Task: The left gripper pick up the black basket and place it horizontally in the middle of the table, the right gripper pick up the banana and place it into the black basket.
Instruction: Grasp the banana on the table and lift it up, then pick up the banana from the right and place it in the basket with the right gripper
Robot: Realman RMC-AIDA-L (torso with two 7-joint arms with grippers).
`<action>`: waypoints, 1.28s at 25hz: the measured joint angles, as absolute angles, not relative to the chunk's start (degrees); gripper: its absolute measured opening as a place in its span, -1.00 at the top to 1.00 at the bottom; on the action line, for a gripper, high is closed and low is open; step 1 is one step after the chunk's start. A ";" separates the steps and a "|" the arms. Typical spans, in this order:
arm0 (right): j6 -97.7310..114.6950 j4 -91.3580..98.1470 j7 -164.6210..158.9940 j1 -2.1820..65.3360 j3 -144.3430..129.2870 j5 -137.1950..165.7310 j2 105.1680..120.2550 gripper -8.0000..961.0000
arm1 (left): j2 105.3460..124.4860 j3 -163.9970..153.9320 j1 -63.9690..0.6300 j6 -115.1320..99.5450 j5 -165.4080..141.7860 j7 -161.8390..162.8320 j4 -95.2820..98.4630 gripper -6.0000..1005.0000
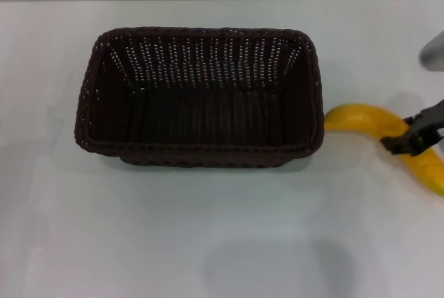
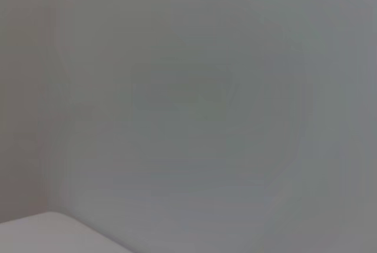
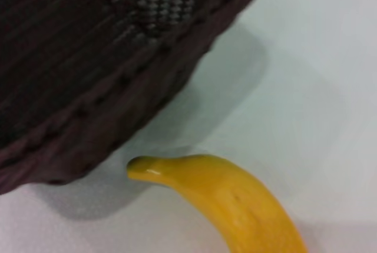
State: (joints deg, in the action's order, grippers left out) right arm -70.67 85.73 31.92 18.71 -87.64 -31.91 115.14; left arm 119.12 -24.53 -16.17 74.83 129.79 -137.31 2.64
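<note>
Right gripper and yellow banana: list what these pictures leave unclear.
- Black angular right gripper, head view: cut off by the picture's edge, closed on the curved yellow banana.
- Banana's far end: past the edge in the head and right wrist views.
- Left gripper: in no view.

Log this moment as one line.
dark woven basket: mid-table, empty | curved yellow banana: on table beside basket | right tool: at banana

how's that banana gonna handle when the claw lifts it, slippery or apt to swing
The banana looks smooth and glossy, so it may slip a little. The right gripper sits around mid-length, so it should hang fairly balanced, though its curve could let it pivot. It seems firm, so a hard squeeze shouldn't bruise it.
</note>
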 joint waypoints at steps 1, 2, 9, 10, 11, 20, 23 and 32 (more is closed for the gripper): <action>-70.57 85.69 31.97 18.71 -86.71 -31.56 115.12 -0.03 | 119.11 -24.52 -16.24 74.76 129.81 -137.32 2.64 -0.78; -70.39 85.69 31.98 18.71 -86.18 -31.30 115.11 -0.04 | 119.10 -24.52 -16.33 74.60 130.01 -137.33 2.64 -0.78; -61.27 86.73 32.45 18.77 -79.15 -29.05 115.06 -0.06 | 119.09 -24.52 -16.46 74.49 130.76 -137.44 2.64 -0.78; -58.96 86.92 32.87 18.79 -78.63 -30.23 115.06 -0.06 | 119.09 -24.52 -16.46 74.48 130.79 -137.44 2.64 -0.78; -56.93 87.13 33.36 18.81 -78.29 -31.48 115.04 -0.06 | 119.09 -24.52 -16.47 74.47 130.90 -137.45 2.64 -0.78; -44.49 83.51 64.42 19.13 -83.90 -71.17 115.10 -0.09 | 119.09 -24.52 -16.59 74.19 131.45 -137.46 2.64 -0.78; -45.93 76.48 76.93 21.67 -86.53 -84.84 115.19 -0.10 | 119.09 -24.52 -17.06 73.05 131.44 -137.29 2.64 -0.78; -55.21 58.09 90.09 32.39 -88.80 -93.64 115.94 -0.12 | 119.04 -24.76 -18.01 72.24 131.10 -137.28 2.95 -0.78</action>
State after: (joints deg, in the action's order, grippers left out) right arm -55.21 58.09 90.08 32.39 -88.80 -93.64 115.94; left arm 119.04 -24.76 -18.01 72.24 131.10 -137.28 2.95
